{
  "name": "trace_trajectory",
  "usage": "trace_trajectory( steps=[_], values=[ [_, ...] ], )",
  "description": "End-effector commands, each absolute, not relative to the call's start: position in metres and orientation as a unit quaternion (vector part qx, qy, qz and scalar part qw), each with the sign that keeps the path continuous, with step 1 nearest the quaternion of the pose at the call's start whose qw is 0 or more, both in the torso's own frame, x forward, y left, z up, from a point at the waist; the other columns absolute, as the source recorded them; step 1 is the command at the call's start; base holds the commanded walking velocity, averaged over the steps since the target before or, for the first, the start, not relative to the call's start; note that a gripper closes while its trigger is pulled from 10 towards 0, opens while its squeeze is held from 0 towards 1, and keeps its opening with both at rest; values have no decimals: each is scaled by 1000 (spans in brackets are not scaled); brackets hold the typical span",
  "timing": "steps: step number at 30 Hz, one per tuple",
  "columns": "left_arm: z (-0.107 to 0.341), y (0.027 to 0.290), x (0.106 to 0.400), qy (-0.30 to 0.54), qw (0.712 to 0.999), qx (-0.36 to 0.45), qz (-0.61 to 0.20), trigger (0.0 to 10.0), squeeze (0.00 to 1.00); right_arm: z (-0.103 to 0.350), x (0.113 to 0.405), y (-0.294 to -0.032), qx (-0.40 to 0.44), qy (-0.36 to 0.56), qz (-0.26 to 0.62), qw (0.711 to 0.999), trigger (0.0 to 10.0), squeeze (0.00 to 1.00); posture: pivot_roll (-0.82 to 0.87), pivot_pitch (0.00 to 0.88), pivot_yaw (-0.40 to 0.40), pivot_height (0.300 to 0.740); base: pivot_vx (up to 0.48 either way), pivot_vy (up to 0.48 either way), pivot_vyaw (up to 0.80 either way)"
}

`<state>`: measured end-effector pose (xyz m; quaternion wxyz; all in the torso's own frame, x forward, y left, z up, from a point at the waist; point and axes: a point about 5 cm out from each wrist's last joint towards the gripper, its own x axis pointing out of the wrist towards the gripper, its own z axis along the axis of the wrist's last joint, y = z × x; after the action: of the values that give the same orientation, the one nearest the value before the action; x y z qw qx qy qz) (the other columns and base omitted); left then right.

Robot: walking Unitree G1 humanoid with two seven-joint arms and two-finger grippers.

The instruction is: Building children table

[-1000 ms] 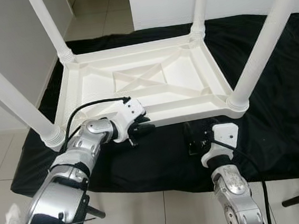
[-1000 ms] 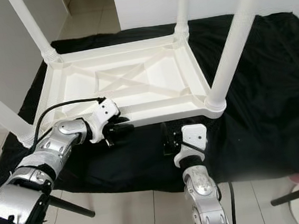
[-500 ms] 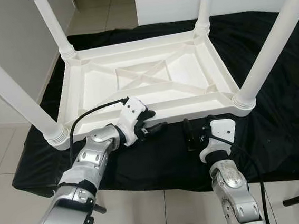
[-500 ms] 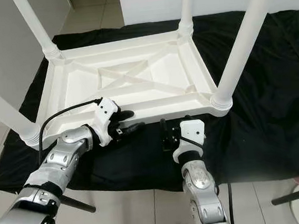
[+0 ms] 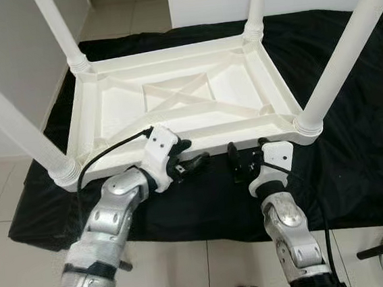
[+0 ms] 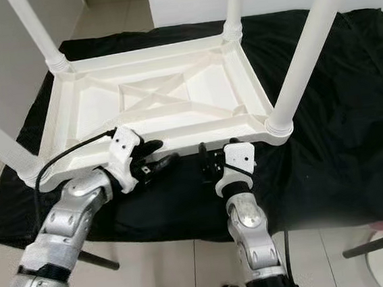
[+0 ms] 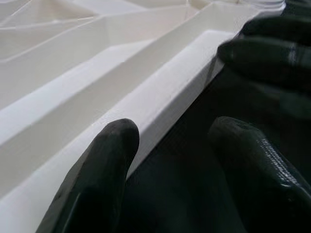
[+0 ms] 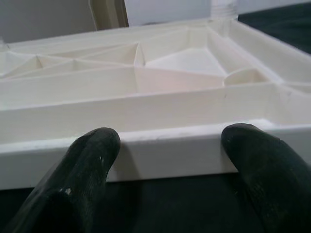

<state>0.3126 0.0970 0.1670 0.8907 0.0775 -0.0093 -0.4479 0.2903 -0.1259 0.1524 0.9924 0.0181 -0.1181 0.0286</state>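
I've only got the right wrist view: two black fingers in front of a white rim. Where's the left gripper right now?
Observer: The left gripper is at the same near rim of the table, to the left of the right gripper.
Operator: Is it closed on the rim?
Observer: No, its fingers are spread. One lies against the rim's outer edge, the other over the black cloth.
Operator: How is the table sitting?
Observer: Upside down on the cloth, with all four legs pointing up.
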Motion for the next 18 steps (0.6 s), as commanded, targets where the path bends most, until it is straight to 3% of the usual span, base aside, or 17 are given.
trace_trajectory(
  steps=[1,18],
  values=[
    [160,101,309,11,892,85,-443,10000,0,150,291,-125,25,-117,32,992,10000,0,15,121,68,740,0,0,0],
    [177,114,308,-10,918,88,-386,10000,0,144,285,-123,31,-115,29,992,10000,0,12,108,55,740,0,0,0]
  ],
)
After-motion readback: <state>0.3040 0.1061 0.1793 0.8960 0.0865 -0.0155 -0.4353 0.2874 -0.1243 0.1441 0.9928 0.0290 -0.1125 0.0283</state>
